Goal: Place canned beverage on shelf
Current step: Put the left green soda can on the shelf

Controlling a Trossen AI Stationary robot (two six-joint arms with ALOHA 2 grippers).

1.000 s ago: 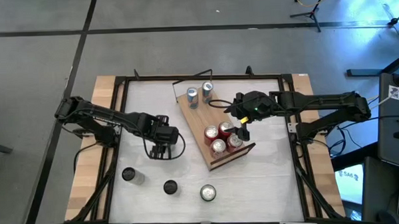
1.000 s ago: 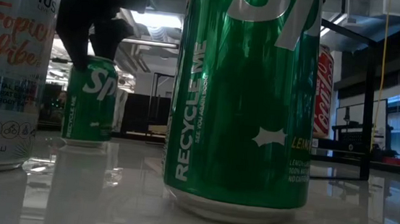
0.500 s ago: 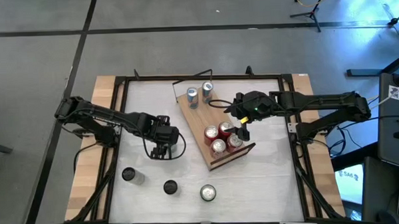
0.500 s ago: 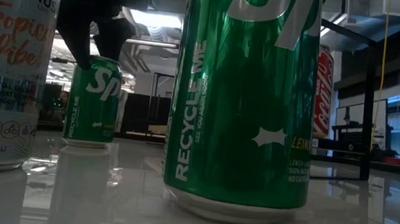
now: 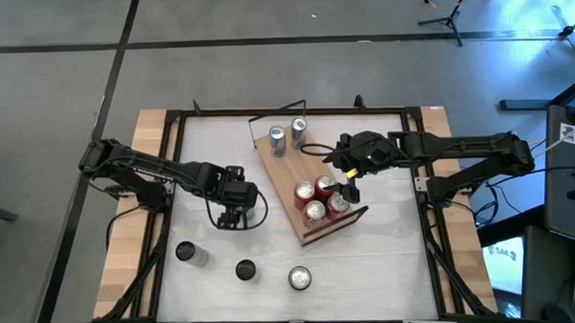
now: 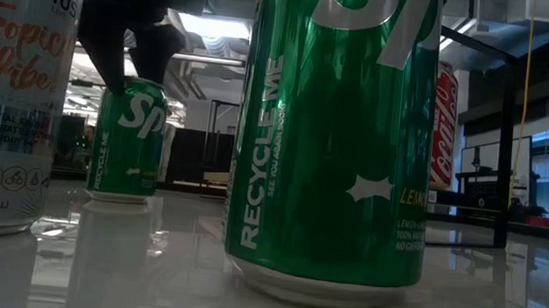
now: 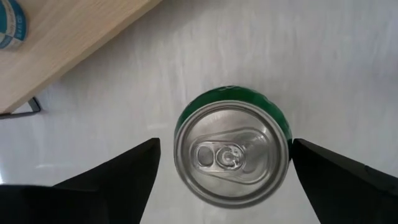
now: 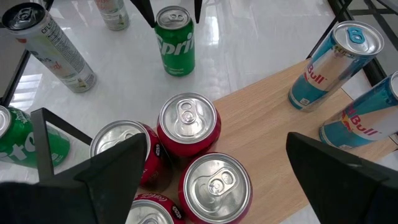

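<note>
Left hand (image 5: 234, 217) hangs over a green soda can (image 7: 232, 152) on the white worktop (image 5: 220, 154), its fingers (image 7: 118, 171) spread on either side of the can, clear of it. That can stands upright, silver top unopened, just beside the shelf (image 5: 286, 171), a long light-wood board. On the shelf stand four red cans (image 8: 188, 123) together and two blue-and-silver cans (image 5: 287, 136) farther along. Right hand (image 5: 350, 192) hovers above the red cans, fingers apart.

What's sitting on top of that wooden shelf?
The shelf carries four red cans bunched at one end and two blue-and-silver cans at the other. The right pincer hangs open above the red cans.
</note>
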